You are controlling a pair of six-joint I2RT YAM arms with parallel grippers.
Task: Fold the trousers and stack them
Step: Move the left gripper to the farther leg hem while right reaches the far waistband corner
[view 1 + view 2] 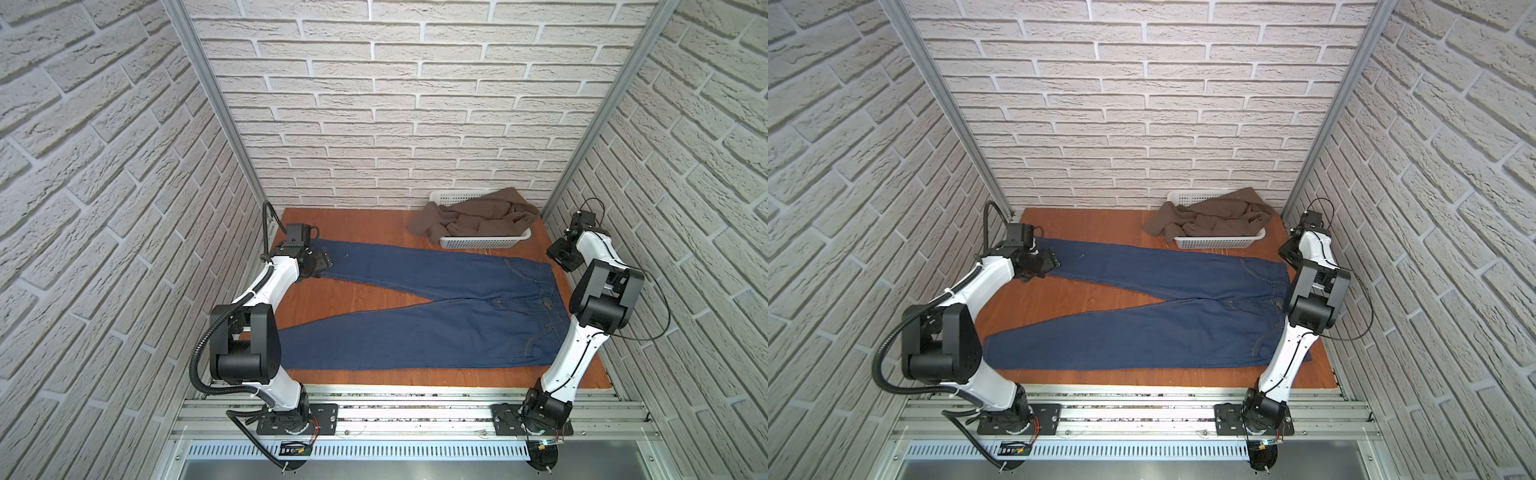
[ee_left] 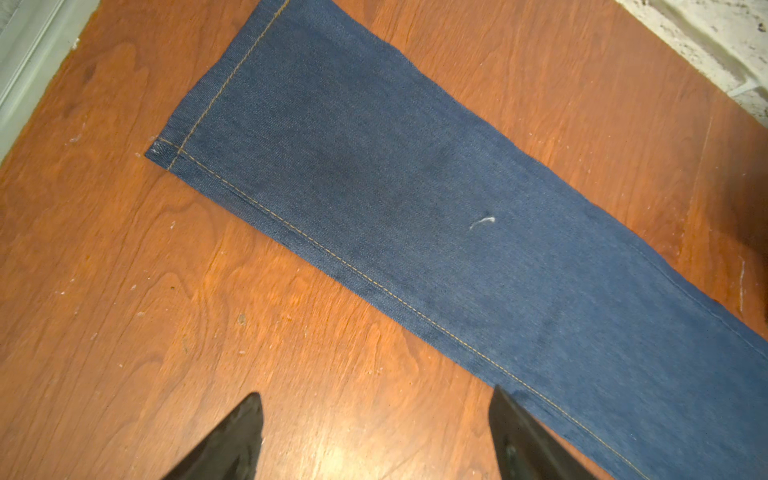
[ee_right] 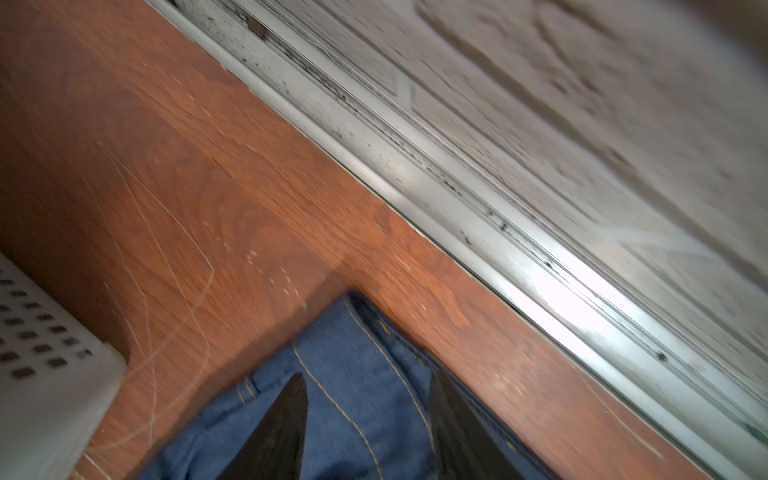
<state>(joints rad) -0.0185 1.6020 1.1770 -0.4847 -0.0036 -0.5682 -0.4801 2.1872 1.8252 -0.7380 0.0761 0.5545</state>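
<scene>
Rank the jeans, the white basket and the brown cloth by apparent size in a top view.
1. jeans, by far.
2. brown cloth and white basket: alike in spread, cloth hides part of basket; unranked.

Dark blue trousers (image 1: 415, 332), brown cloth (image 1: 478, 216), white basket (image 1: 478, 242)

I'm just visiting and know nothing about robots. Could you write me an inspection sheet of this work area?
Surface: wooden table, scratched, with pale specks.
Job's things: trousers lie flat and unfolded, legs spread in a V, waistband toward the right arm.
Clutter: white basket at the back, brown garment spilling over its rim.
Grippers: left gripper open above wood beside a trouser leg; right gripper open over the waistband.
Cables: black hose along the left arm; thin black cable looping off the right arm.
Surroundings: brick-pattern walls; metal rail in front.
</scene>
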